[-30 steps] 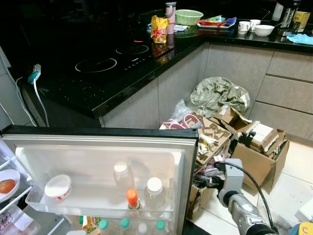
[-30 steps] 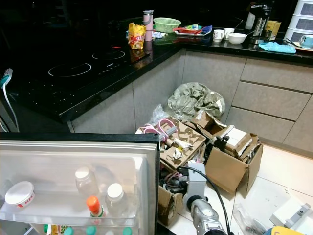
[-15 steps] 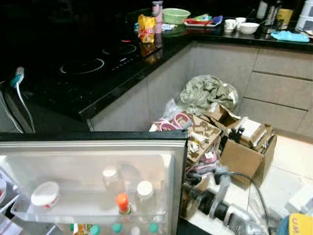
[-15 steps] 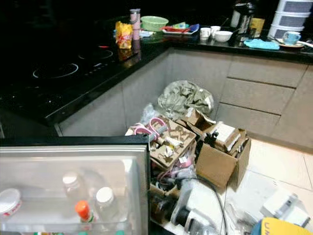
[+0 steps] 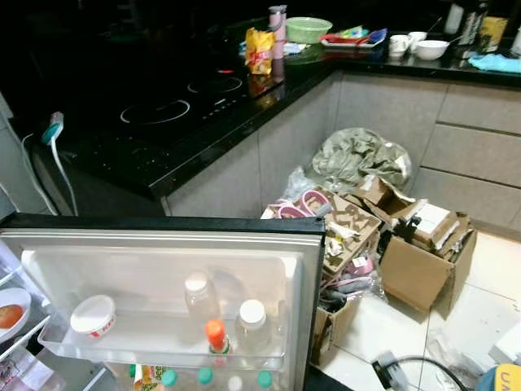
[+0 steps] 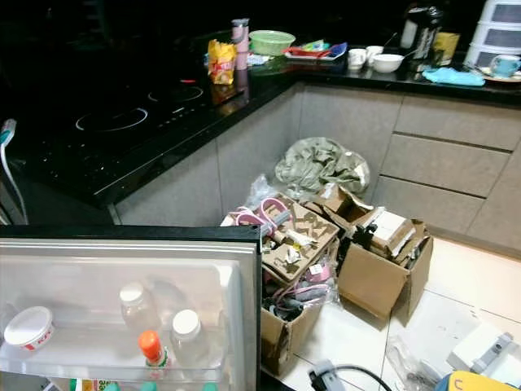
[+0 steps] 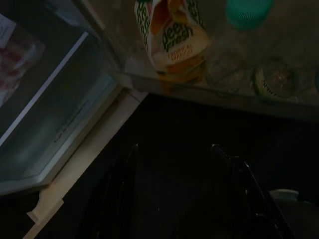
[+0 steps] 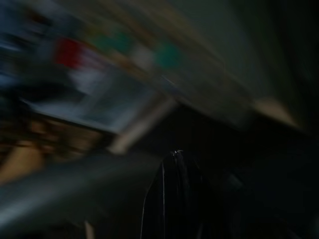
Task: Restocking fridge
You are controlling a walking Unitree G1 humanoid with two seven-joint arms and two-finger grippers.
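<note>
1. Left eye view: the fridge door (image 5: 163, 244) stands open at lower left. Its shelf holds a white tub (image 5: 93, 315), two clear white-capped bottles (image 5: 200, 297) and an orange-capped bottle (image 5: 216, 336). A plate with a tomato (image 5: 11, 314) sits on an inner shelf.
2. Right eye view: black worktop (image 6: 122, 155) with induction hob; torn cardboard boxes (image 6: 378, 269) crowd the floor.
3. Left wrist view: left gripper (image 7: 174, 164), fingers apart and holding nothing, below a juice carton (image 7: 172, 37) and a teal-capped bottle (image 7: 246, 12) in the lower door shelf.
4. Right wrist view: right gripper (image 8: 174, 199), motion-blurred; finger state cannot be told.
</note>
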